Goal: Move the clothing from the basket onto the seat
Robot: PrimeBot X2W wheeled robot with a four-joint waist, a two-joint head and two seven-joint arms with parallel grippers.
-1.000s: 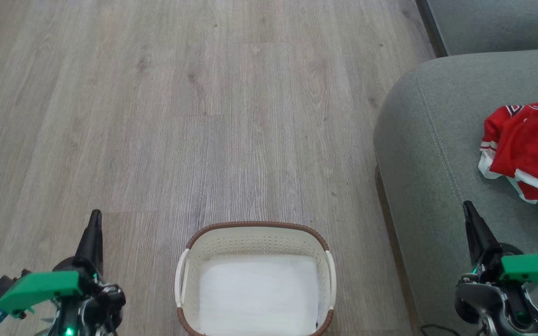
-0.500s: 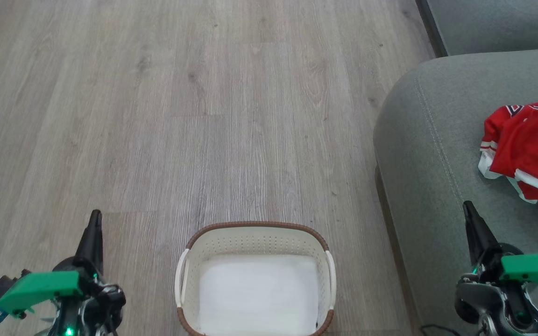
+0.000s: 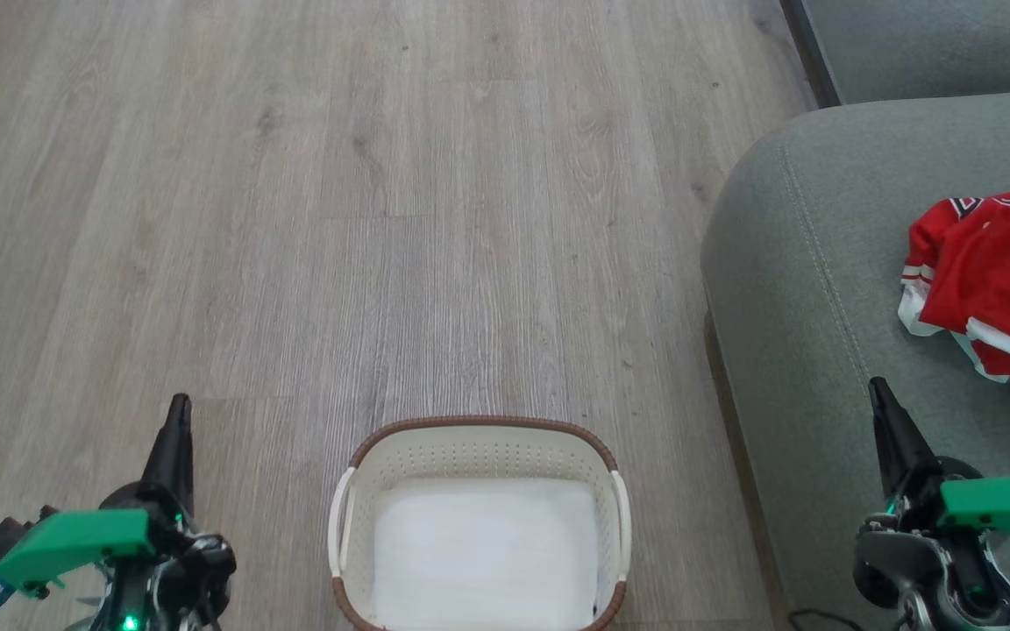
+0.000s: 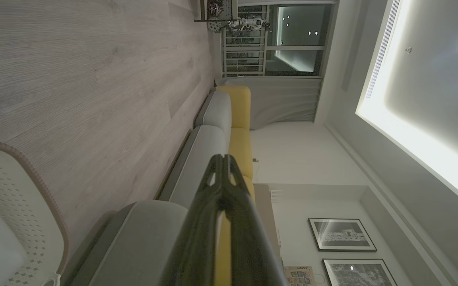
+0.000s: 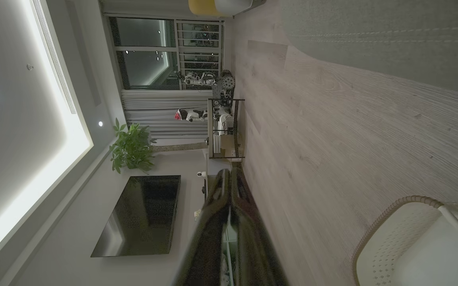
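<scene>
While both claws sat pinched shut with nothing in them, the left gripper hung low at the left of the head view. Its two dark fingers were pressed into one spike pointing up that view, over the wooden floor. And there was the right gripper, the mirror of it at the lower right, fingers together, showing against the near part of the seat. Green housings sat behind both wrists, arms drawn back low on either side.

From the left wrist, the left gripper pointed along a row of grey cushions with yellow backs. The room appeared turned on its side there, and the basket's brown rim curved in at the lower left. From the right wrist, the right gripper aimed across the planks toward a dark screen, a leafy plant and a curtained window. The basket sat at the lower right and the seat along the top.

Out between the claws, the basket stood on the floor, just off the seat's side edge, its pale bottom in plain sight. And the clothing, a red heap with white trim, lay on the seat. It was well in from the rounded corner and the stitched seam, and it ran off the right of the head view.
</scene>
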